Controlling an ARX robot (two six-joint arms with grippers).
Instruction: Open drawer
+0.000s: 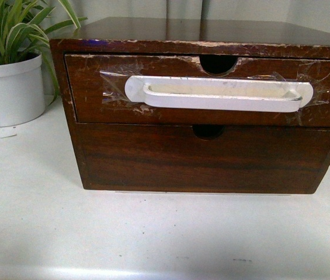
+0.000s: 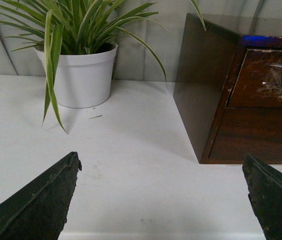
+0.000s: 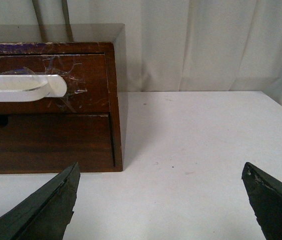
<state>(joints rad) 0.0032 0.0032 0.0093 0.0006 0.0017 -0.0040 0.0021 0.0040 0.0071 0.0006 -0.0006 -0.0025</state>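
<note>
The drawer [image 1: 94,87] is the upper one of a dark brown wooden chest [image 1: 200,35]. It is closed, with a long white handle [image 1: 218,93] taped across its front, a half-round notch above it and chipped edges. No arm shows in the front view. My left gripper [image 2: 161,167] is open over bare white table, short of the chest's left front corner; the drawer [image 2: 260,80] shows at the far right. My right gripper [image 3: 160,172] is open too, off the chest's right front corner, with the drawer [image 3: 88,102] and handle end [image 3: 26,87] at the left.
A plain lower drawer [image 1: 205,157] without a handle sits under the taped one. A potted spider plant in a white pot [image 1: 10,90] stands left of the chest, pot [image 2: 83,75] behind my left gripper. A pale curtain [image 3: 205,45] hangs behind the white table [image 1: 153,233].
</note>
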